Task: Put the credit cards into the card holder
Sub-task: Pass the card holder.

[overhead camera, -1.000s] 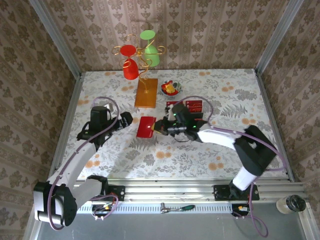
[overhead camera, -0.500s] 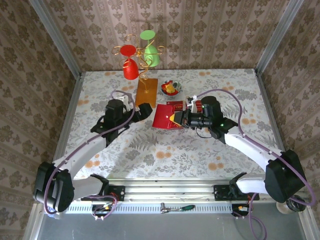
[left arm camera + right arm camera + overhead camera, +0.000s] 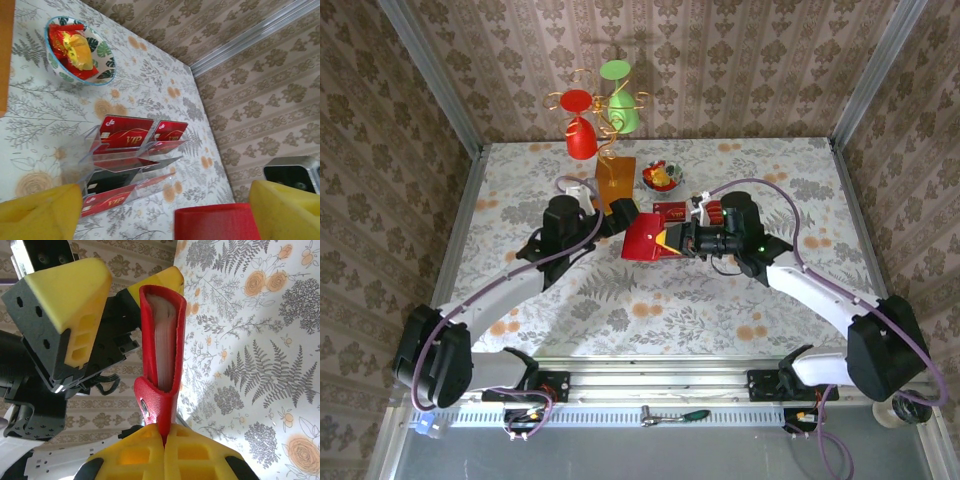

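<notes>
Top cam overhead fr behind; wrist cams close, both share card holder (image 3: 161, 335).

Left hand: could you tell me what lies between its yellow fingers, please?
The glossy red folding card holder, held by the right hand, stands between the fingers of the left hand, in both wrist views.

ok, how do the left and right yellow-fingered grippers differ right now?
The right yellow-fingered gripper is shut, pinching the glossy red folding card holder by one end; the left yellow-fingered gripper is open. The right one holds the holder on edge; the left one's fingers only straddle its other end, not clamped. Both meet at the holder.
</notes>
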You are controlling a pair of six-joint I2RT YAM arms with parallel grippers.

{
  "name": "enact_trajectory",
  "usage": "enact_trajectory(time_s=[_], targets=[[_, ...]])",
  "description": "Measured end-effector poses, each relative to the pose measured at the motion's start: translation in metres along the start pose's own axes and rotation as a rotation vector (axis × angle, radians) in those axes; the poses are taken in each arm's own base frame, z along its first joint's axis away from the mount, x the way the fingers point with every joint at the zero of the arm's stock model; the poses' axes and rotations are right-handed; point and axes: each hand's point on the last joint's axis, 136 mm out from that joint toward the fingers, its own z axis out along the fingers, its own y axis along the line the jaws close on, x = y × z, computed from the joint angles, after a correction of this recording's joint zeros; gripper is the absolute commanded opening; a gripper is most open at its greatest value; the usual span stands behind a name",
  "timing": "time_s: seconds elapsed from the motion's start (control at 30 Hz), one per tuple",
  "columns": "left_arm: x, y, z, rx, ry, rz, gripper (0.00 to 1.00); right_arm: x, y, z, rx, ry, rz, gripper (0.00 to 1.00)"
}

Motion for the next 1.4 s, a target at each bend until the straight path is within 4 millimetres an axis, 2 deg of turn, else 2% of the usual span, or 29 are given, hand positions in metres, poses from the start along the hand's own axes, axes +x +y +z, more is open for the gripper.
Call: enact_trajectory(time_s=[0.2, 0.5, 0.9, 1.0, 1.23, 1.4], targets=[[0.002, -0.011, 0.001, 0.052, -0.006, -0.008, 0.8, -0.002, -0.005, 0.005, -0.003, 0.008, 0.017, 0.0], [0.008, -0.008, 0.002, 0.072, -0.003, -0.027, 0.76, -0.006, -0.004, 0.007, -0.018, -0.002, 0.025, 0.0], [0.009, -0.011, 0.007, 0.12, -0.011, -0.056, 0.56, -0.008, -0.007, 0.01, -0.016, -0.003, 0.031, 0.0], [0.009, -0.011, 0.007, 0.124, -0.013, -0.061, 0.53, -0.009, -0.01, 0.01, -0.011, -0.004, 0.036, 0.0], [0.011, -0.01, 0.006, 0.123, -0.012, -0.064, 0.51, -0.012, -0.01, 0.009, -0.015, -0.012, 0.037, 0.0], [0.011, -0.011, 0.006, 0.131, -0.017, -0.066, 0.41, -0.012, -0.01, 0.009, -0.014, -0.013, 0.045, 0.0]])
